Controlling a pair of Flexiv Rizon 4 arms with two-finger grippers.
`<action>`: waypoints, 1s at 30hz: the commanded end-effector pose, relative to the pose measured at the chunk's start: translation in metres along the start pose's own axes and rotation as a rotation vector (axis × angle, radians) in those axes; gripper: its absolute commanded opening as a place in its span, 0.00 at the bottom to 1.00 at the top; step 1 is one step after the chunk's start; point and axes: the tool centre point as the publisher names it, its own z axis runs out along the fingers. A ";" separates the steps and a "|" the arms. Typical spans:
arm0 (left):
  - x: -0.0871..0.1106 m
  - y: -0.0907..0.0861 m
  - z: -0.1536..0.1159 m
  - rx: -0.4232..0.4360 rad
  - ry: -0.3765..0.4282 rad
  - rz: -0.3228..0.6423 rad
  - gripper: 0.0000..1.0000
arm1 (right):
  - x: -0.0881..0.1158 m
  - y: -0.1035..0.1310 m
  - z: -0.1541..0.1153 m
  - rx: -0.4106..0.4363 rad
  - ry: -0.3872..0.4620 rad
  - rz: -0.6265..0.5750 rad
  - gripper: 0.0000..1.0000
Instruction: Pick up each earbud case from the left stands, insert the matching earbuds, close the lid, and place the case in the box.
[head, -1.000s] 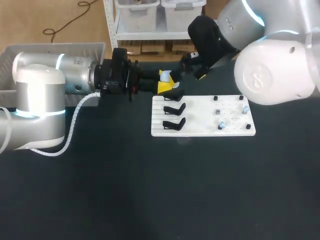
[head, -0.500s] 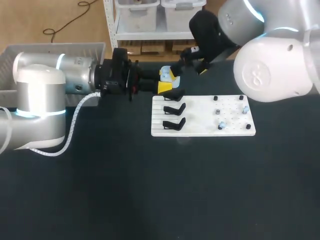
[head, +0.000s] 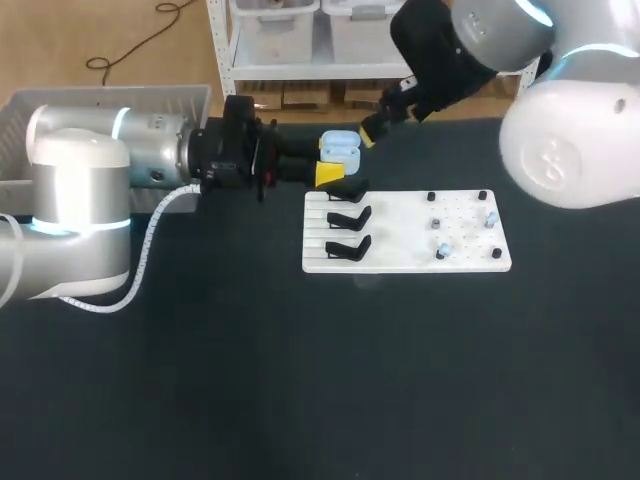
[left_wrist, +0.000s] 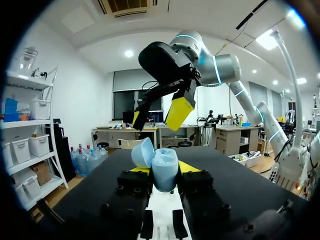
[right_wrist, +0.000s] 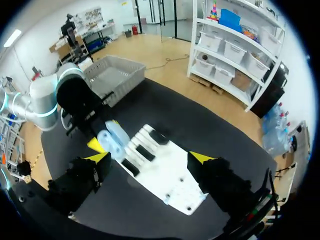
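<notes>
Left arm holds an open earbud case above the board; the task looks to be at an early stage.
The left gripper (head: 331, 164) fingers pinch the pale blue earbud case (left_wrist: 163, 169), lid up, above the black stands (head: 348, 216) on the white board (head: 400, 262). The right gripper (left_wrist: 157, 115) hangs above it, fingers spread and empty. Earbuds (head: 440, 247) sit on the board. Inserting them, closing the lid and boxing the case in the grey box (head: 100, 100) appear undone. No writing is legible.

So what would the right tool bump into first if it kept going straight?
Probably the white board, near its black stands; depth is hard to judge. The earbud case sits just beside that line.
</notes>
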 end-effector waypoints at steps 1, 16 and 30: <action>0.004 0.001 -0.004 0.005 -0.015 0.008 0.00 | 0.015 -0.012 -0.022 0.059 0.038 0.005 1.00; 0.004 -0.001 -0.004 0.014 -0.011 0.031 0.00 | 0.087 -0.064 -0.007 0.172 0.244 0.049 1.00; 0.003 -0.002 -0.004 -0.010 0.001 0.040 0.00 | 0.133 -0.090 0.019 0.263 0.398 0.016 1.00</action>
